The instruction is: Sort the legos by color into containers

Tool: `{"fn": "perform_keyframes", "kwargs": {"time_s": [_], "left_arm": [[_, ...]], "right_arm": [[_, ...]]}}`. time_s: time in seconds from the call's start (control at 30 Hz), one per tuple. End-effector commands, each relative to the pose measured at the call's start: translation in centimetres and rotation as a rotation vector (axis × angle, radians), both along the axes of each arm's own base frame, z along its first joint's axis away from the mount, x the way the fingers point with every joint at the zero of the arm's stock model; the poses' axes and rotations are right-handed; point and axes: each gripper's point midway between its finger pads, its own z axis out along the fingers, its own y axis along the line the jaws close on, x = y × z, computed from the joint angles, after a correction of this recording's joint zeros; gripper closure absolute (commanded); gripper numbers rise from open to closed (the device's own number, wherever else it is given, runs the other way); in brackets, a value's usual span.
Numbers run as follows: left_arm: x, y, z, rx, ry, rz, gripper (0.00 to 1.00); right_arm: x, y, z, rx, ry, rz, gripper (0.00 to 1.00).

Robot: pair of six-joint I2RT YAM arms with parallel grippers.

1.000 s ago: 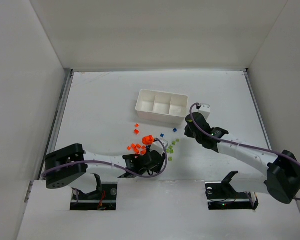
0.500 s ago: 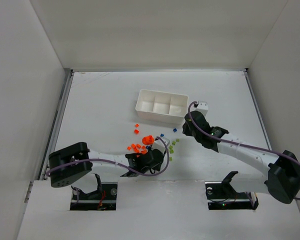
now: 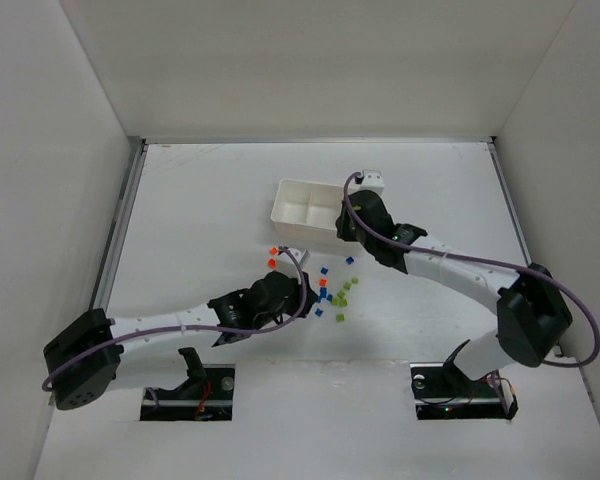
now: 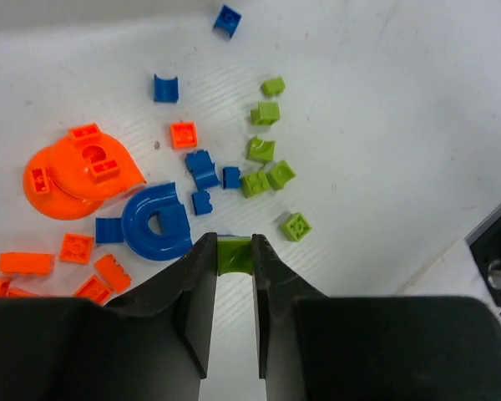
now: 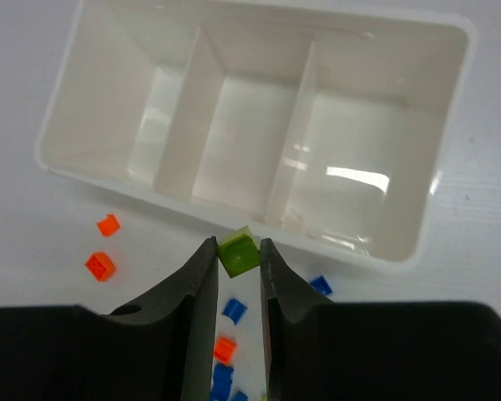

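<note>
Swung across in the past second, the right gripper (image 5: 236, 251) hangs at the near rim of the white tray (image 5: 250, 125), jaws narrowed on a lime green brick (image 5: 239, 254) — ready, it appears, to drop it into one of three bare compartments. The left gripper (image 4: 232, 249), stretched over the scatter, pinches a second green brick (image 4: 234, 257) — loose legos (image 4: 204, 171), glossy studded plastic in orange, blue and lime, lie just beyond.

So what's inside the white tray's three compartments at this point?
Nothing: in the right wrist view all three compartments of the tray show bare white floors. The right gripper holds a lime green brick at the near rim, not yet inside. No floor is covered.
</note>
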Motion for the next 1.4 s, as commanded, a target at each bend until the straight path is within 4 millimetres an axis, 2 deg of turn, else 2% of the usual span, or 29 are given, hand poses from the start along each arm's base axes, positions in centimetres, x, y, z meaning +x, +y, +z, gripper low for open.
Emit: {"fn": "perform_keyframes", "kwargs": {"time_s": [0.0,0.13,0.23,0.4,0.47,0.57,0.63,0.67,0.7,0.73,0.8,0.87,0.93,1.0,1.1,1.13,1.17,1.27,1.37], "left_arm": [[1.3,1.2,1.4,-0.081,0.014,0.061,0.87],[2.9,2.1,2.8,-0.123,-0.001,0.124,0.87],[4.7,3.0,4.2,-0.15,-0.022,0.183,0.87],[7.7,3.5,6.6,-0.178,-0.056,0.249,0.87],[9.2,3.2,7.9,-0.195,-0.071,0.27,0.87],[10.4,2.6,9.0,-0.21,-0.096,0.275,0.87],[12.3,1.9,10.2,-0.23,-0.117,0.291,0.87],[12.5,1.8,10.4,-0.232,-0.119,0.293,0.87],[14.0,0.9,10.9,-0.238,-0.125,0.298,0.87],[14.4,0.6,10.9,-0.238,-0.125,0.298,0.86],[16.6,-0.4,11.0,-0.236,-0.135,0.307,0.85],[18.3,-0.8,10.8,-0.239,-0.132,0.328,0.84],[20.3,-1.4,10.0,-0.227,-0.12,0.349,0.83],[21.9,-2.1,8.9,-0.21,-0.101,0.356,0.82],[23.4,-2.8,7.7,-0.195,-0.084,0.363,0.81],[24.0,-3.0,7.2,-0.186,-0.076,0.37,0.77],[24.3,-3.3,6.9,-0.172,-0.079,0.37,0.71],[24.3,-3.5,6.6,-0.162,-0.076,0.367,0.59],[23.6,-3.4,6.6,-0.151,-0.078,0.367,0.54]], "right_arm": [[4.9,4.4,2.5,0.062,-0.088,0.082,0.81],[7.4,5.9,1.7,0.047,-0.086,0.09,0.81],[9.5,5.5,1.1,0.033,-0.091,0.048,0.73],[10.1,4.7,2.0,0.055,-0.132,0.015,0.48],[9.8,4.0,2.5,0.059,-0.144,0.012,0.45],[9.0,3.0,2.4,0.066,-0.144,0.005,0.47],[7.5,2.2,2.3,0.066,-0.136,0.013,0.58],[7.2,2.0,2.4,0.067,-0.135,0.012,0.6],[5.6,0.9,2.3,0.073,-0.13,0.008,0.69],[5.0,0.5,2.0,0.075,-0.122,0.004,0.71],[2.3,-0.7,1.0,0.082,-0.094,0.007,0.74],[-0.5,-0.8,-0.2,0.069,-0.064,0.042,0.72],[-4.0,-1.0,-2.0,0.037,-0.021,0.091,0.66],[-6.3,-1.1,-3.5,0.01,0.018,0.122,0.61],[-10.5,-0.9,-5.6,-0.026,0.088,0.174,0.54],[-12.5,-0.6,-6.4,-0.034,0.122,0.2,0.5],[-14.0,-0.2,-6.9,-0.036,0.15,0.229,0.48],[-16.2,0.6,-8.2,-0.051,0.224,0.289,0.46],[-17.9,1.1,-9.8,-0.096,0.291,0.329,0.46]]}}
